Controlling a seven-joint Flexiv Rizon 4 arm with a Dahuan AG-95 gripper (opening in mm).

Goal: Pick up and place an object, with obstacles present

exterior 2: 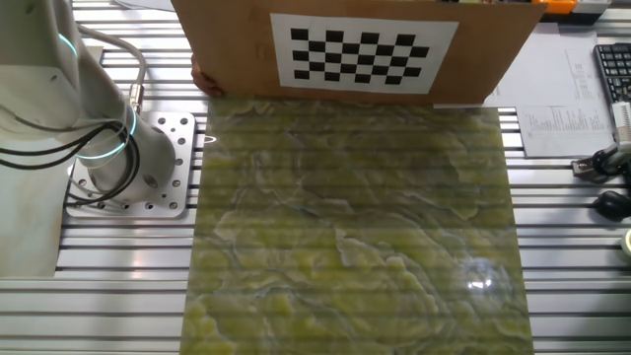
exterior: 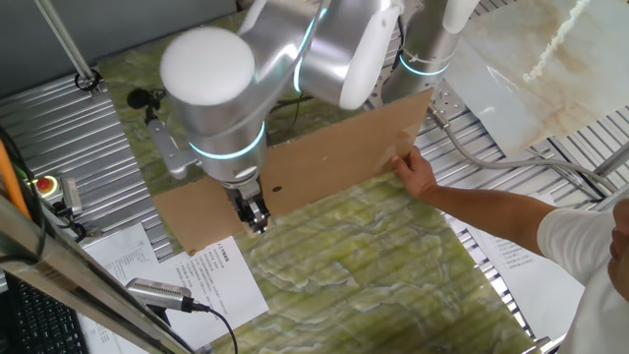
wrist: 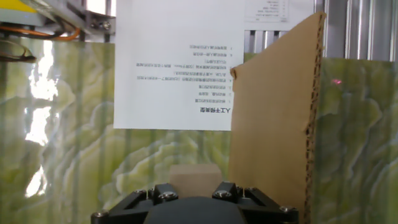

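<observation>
Fingers (wrist: 194, 200) clamp cube (wrist: 195, 176); cardboard sheet (wrist: 273, 118) (hand-held (exterior: 418, 175)) stands just right.

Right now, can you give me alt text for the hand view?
A small tan wooden cube is held in the pincer, above a green marbled mat. A brown cardboard sheet stands upright to its right, with a white printed paper lying beyond.

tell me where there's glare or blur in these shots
The other fixed view: a bright glare spot on the green mat. Hand view: washed-out reflection along the mat's left side, and the gripper body looms dark and soft. One fixed view: evenly lit, with the foreground bar blurred.
</observation>
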